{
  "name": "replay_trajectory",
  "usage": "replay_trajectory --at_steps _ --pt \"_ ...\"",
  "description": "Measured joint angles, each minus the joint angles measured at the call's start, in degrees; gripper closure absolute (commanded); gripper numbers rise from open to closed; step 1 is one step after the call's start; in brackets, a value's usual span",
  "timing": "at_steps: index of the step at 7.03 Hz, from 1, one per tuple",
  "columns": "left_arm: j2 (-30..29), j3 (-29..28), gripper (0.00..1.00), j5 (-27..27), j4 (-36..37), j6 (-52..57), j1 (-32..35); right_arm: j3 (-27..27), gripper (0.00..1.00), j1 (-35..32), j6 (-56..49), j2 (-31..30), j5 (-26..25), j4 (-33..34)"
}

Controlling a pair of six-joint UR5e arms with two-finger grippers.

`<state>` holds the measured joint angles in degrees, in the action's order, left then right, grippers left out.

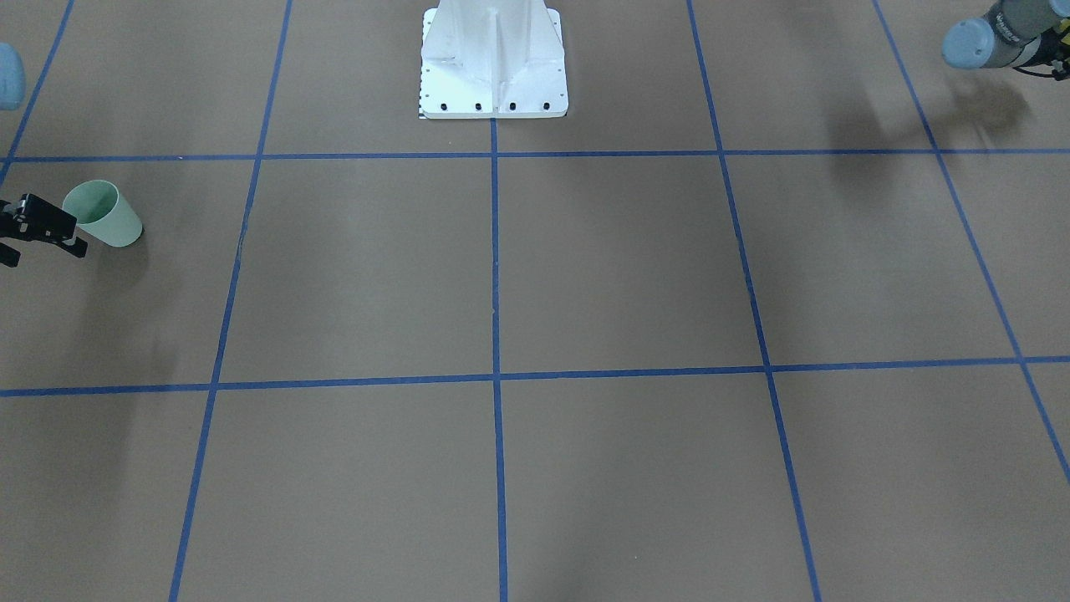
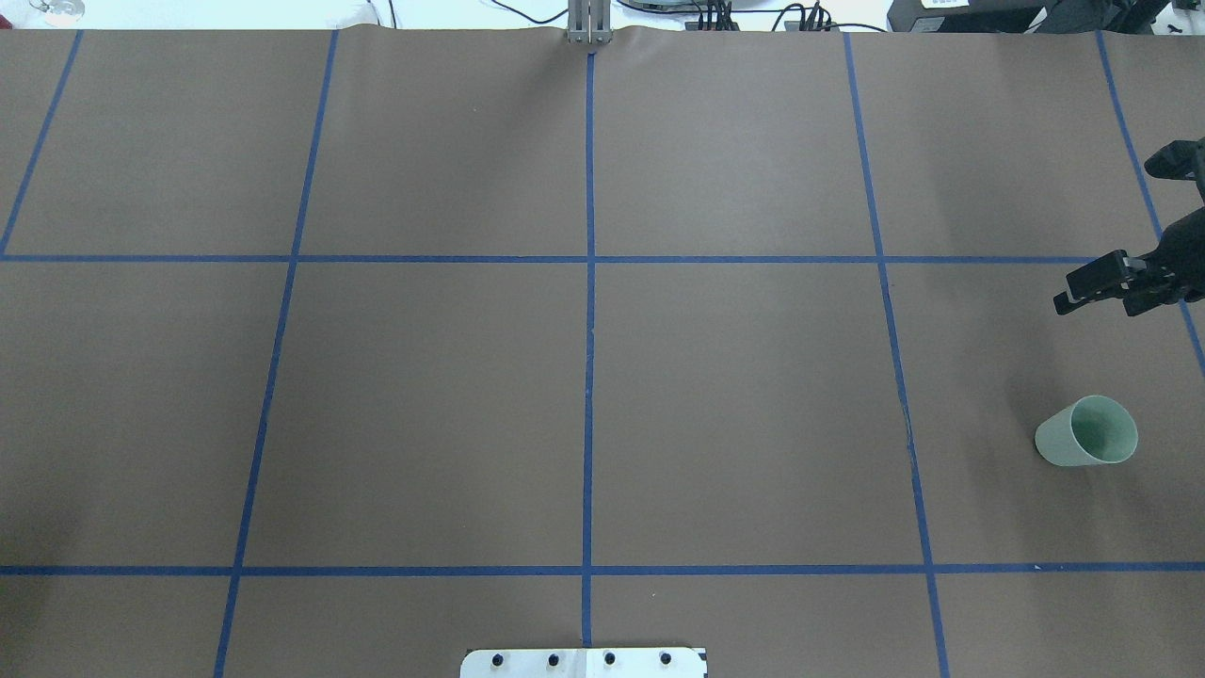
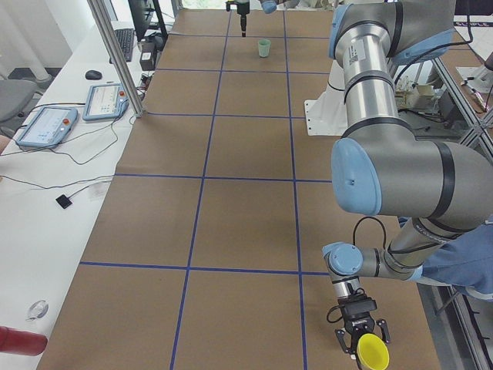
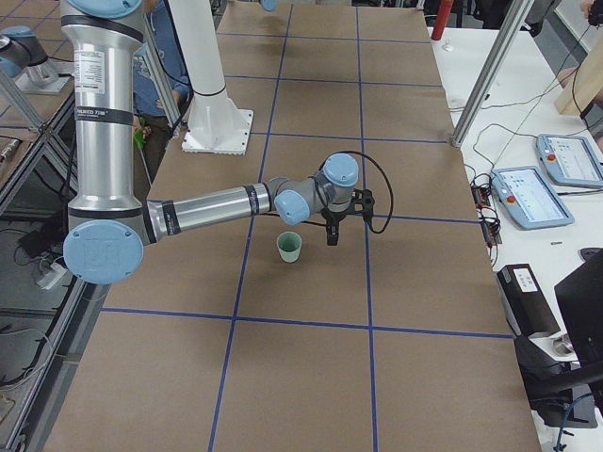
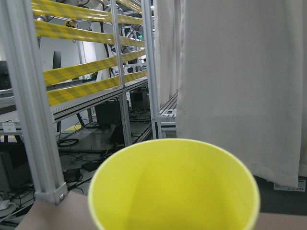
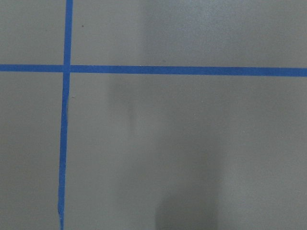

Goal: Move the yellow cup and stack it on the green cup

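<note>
Yellow cup (image 3: 372,353) at the left gripper (image 3: 362,339) should travel level to the green cup (image 2: 1083,435) near the right gripper (image 2: 1083,290); centre rims before lowering; the left jaws are closed on the yellow cup, the right jaws wide open.

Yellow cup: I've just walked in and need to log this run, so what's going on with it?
The yellow cup is at the left tool, at the table's end on the robot's left. The tool is clamped on it. The green cup stands upright and empty near the opposite end. The right tool hangs beside it, apart, carrying nothing. The stacking is not yet done.
</note>
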<state>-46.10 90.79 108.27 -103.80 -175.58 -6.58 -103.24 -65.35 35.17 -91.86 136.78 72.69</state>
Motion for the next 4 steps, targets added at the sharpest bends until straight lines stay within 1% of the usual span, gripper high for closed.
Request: replay_trajectory --at_steps 2,4 --pt "1.65 -0.27 1.0 -2.9 -0.64 12.22 5.57 0.27 0.0 0.21 2.1 1.39 0.04 0.03" --pt "1.73 -0.26 1.0 -5.03 0.38 17.99 8.17 1.01 0.0 0.94 5.11 3.6 0.01 0.11"
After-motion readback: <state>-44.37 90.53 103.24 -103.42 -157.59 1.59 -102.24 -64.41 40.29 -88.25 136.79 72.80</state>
